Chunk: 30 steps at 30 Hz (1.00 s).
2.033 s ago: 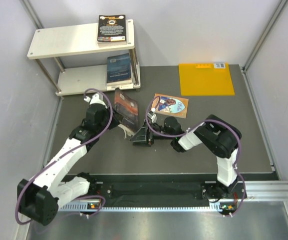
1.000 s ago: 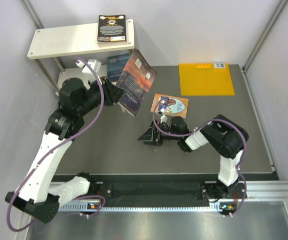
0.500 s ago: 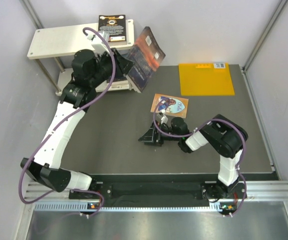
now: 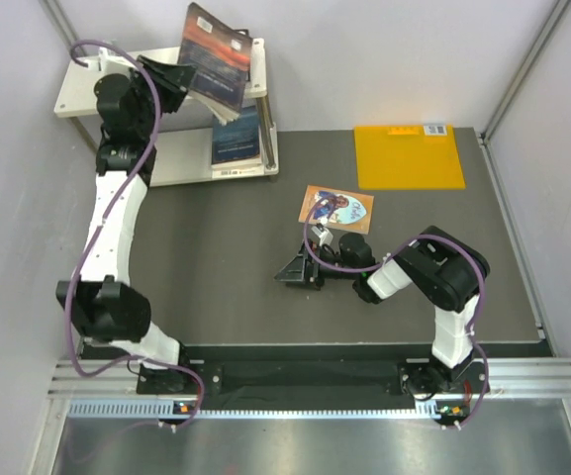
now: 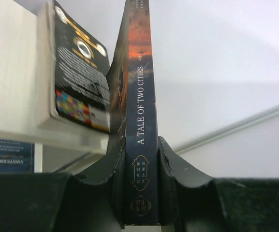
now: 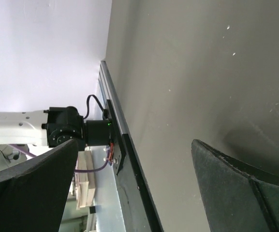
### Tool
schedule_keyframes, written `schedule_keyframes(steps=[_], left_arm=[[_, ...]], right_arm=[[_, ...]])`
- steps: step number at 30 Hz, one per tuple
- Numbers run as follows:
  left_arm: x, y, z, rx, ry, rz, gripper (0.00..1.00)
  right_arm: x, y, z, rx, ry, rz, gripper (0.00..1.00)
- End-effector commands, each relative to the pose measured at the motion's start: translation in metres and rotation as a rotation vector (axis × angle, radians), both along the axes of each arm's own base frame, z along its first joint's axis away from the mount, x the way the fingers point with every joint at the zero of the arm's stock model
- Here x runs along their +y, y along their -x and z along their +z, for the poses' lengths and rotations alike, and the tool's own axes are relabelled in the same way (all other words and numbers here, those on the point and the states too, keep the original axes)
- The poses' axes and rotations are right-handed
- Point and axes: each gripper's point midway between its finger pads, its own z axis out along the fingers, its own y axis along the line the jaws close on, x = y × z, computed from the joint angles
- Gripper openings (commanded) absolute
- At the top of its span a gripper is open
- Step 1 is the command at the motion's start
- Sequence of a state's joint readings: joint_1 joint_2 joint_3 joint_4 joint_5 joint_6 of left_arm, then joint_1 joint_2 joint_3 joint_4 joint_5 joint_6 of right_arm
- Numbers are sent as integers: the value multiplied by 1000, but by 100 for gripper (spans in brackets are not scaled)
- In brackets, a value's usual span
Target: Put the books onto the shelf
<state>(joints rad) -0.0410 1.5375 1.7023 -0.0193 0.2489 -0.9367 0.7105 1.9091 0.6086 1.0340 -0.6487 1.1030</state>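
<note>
My left gripper is raised over the shelf's top board and is shut on the spine of the dark book with the reddish glow. In the left wrist view my left gripper clamps that book edge-on, beside the black book with gold ornament, which lies flat on the top board. A dark blue book lies on the lower tier. The orange-brown book with a blue picture lies on the table. My right gripper rests low near it, open and holding nothing.
A large flat orange-yellow sheet lies at the back right of the dark mat. The shelf stands in the back left corner against the grey walls. My right arm's elbow sits at centre right.
My left arm has carried the reddish-glow book from the mat up and back-left to above the top shelf board. The right gripper has stayed almost still, open.
</note>
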Motion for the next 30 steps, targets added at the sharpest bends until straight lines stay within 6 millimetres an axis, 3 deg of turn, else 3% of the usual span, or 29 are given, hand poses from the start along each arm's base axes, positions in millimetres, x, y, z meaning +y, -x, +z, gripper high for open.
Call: schedule_keyframes(steps=[1, 2, 12, 18, 30], left_arm=[[-1, 20, 111, -318, 215, -129, 0], [10, 15, 110, -323, 229, -117, 0], [22, -19, 90, -295, 388, -144, 0], [25, -8, 106, -338, 393, -134, 0], [30, -1, 105, -356, 475, -125, 0]], right_arm=[[3, -2, 8, -51, -42, 8, 100], [4, -1, 7, -48, -42, 11, 100], [6, 0, 6, -36, -49, 20, 100], [7, 0, 5, -29, -51, 25, 100], [8, 1, 2, -12, -59, 34, 100]])
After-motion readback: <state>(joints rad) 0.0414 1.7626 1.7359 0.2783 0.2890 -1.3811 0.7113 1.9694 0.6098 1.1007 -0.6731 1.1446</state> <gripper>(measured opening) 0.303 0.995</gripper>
